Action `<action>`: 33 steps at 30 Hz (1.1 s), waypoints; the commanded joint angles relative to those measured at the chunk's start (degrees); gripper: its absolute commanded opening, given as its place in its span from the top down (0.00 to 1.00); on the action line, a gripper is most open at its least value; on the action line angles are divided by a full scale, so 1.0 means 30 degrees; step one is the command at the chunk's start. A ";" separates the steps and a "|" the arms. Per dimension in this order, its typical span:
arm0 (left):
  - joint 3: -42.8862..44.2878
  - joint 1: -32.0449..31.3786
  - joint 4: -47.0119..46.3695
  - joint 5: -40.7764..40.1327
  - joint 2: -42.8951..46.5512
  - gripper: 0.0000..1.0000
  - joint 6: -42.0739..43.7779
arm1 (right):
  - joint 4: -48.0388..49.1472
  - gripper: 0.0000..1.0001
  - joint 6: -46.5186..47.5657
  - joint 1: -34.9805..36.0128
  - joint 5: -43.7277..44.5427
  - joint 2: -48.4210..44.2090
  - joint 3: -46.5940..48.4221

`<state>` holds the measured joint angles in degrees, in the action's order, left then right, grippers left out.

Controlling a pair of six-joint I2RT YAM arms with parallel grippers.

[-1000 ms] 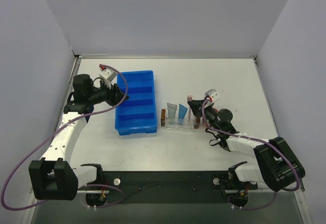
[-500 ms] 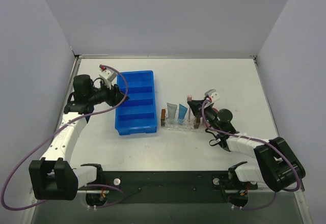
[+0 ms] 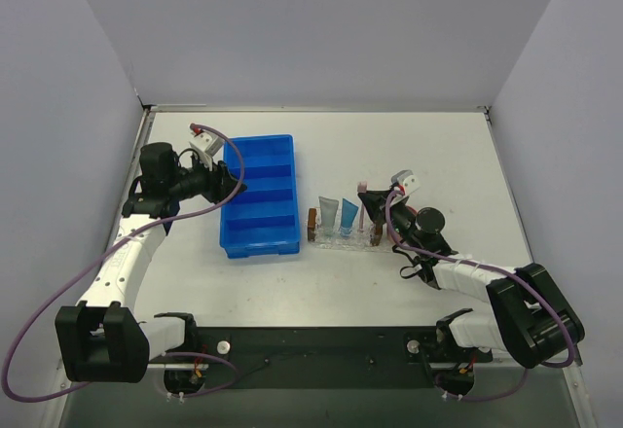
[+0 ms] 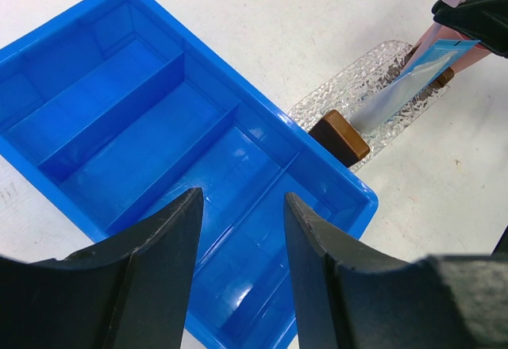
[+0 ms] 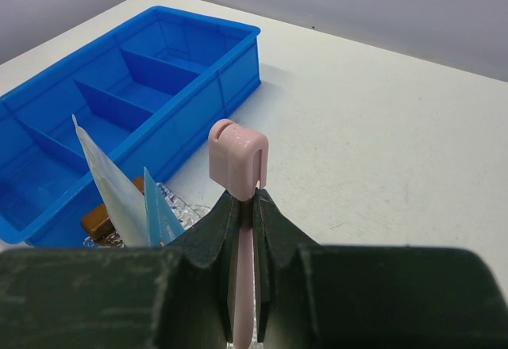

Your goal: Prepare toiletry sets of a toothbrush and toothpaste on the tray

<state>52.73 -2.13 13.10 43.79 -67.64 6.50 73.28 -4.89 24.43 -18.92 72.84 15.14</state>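
The right end effector (image 5: 246, 202) has its two fingers pressed together on the pink toothbrush (image 5: 238, 155), gripping the shaft just below the slotted, rounded end, which sticks out past the fingertips. The rest of the shaft runs back between the fingers, and its far end is hidden. Just to the left of this end effector, the brighter blue toothpaste tube (image 5: 163, 214) and the grey-blue toothpaste tube (image 5: 103, 186) stand tilted, side by side. Both rise out of the clear, glittery tray (image 3: 343, 240), which lies directly under and to the left of the fingertips. A brown block (image 4: 340, 136) closes the tray's end farthest from this end effector. Beyond that block, the blue bin (image 3: 259, 195) sits close beside the tray on the white table (image 3: 428, 146).

The left end effector (image 4: 242, 238) is well apart from the tray, on the far side of the bin. Its fingers (image 4: 159, 246) stand about half open with nothing between them, poised above the bin's compartments. From this end effector, the tray and tubes lie past the bin's opposite wall.
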 commanded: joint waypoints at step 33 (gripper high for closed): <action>-0.0291 0.0066 -0.0500 0.0608 -0.0101 0.45 0.0205 | 0.7303 1.00 0.0778 0.0354 -0.0931 0.0213 0.0316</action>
<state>51.96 -2.13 13.08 44.01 -68.10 6.48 73.03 -3.62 24.75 -19.59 73.01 15.14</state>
